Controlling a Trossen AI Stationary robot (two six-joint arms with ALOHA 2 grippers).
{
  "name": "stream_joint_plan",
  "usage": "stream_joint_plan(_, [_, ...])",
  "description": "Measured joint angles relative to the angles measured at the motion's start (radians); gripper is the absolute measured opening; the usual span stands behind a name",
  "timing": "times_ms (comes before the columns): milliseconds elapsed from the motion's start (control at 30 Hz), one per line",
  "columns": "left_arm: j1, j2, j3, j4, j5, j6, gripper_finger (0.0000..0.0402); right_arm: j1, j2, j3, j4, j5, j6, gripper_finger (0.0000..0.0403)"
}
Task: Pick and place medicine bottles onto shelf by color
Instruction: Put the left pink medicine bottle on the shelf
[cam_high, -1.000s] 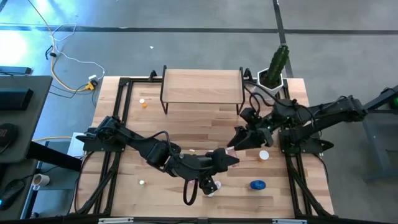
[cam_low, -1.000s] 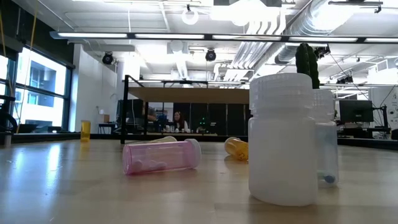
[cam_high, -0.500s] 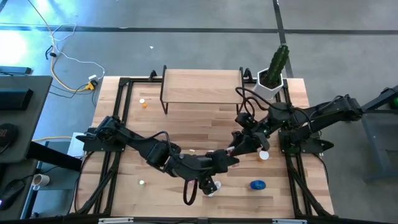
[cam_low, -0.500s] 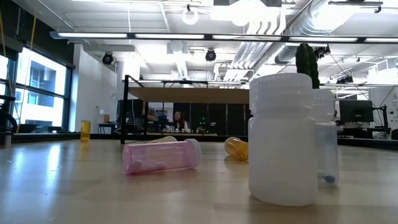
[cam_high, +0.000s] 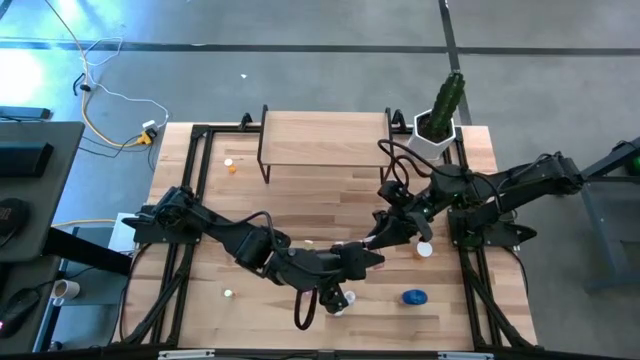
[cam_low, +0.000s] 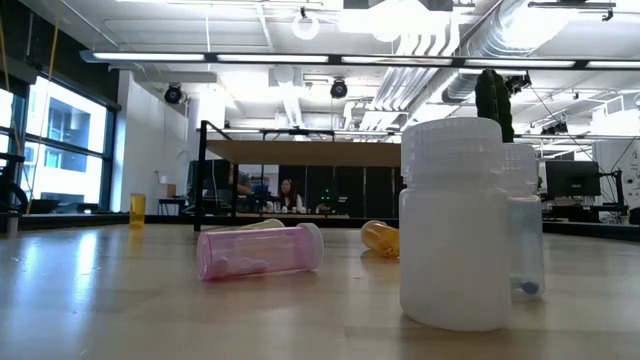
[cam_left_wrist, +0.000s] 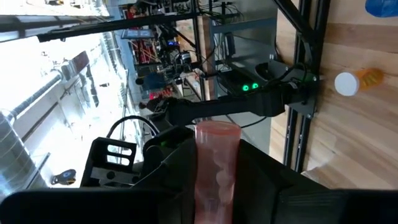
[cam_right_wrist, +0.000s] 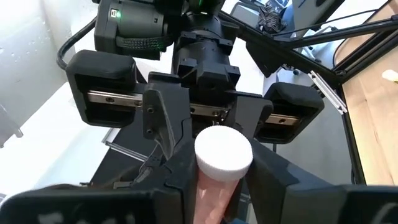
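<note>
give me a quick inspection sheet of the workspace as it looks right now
surface: slatted wooden table, bottles scattered on it.
job's things: shelf bare on top; pink bottle held in the air between both arms; another pink bottle lying on its side; orange bottle lying down; blue jar near the front edge; white bottle upright.
clutter: potted cactus at the back right corner.
grippers: left gripper and right gripper meet at mid-table, both jaws clamped on the pink bottle.
cables: white cable on the floor at back left.
surroundings: person seated far behind the table.
</note>
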Motion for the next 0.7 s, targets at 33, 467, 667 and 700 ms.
stream_joint_plan(33, [0.000, 0.000, 0.000, 0.000, -0.001, -0.002, 0.0088, 0.000, 0.000, 0.000, -0.001, 0.000, 0.000, 0.0099])
stream_joint_plan(467, [-0.002, 0.000, 0.000, -0.001, -0.068, -0.131, 0.0146, -0.003, -0.002, 0.000, -0.001, 0.002, -0.008, 0.0099])
stream_joint_plan(667, [-0.016, 0.000, 0.000, -0.003, -0.078, -0.230, 0.0177, -0.007, -0.002, 0.000, -0.004, 0.001, -0.008, 0.0099])
stream_joint_plan(700, [-0.019, 0.000, 0.000, -0.003, -0.084, -0.246, 0.0181, -0.011, -0.002, 0.000, -0.005, 0.000, -0.007, 0.0099])
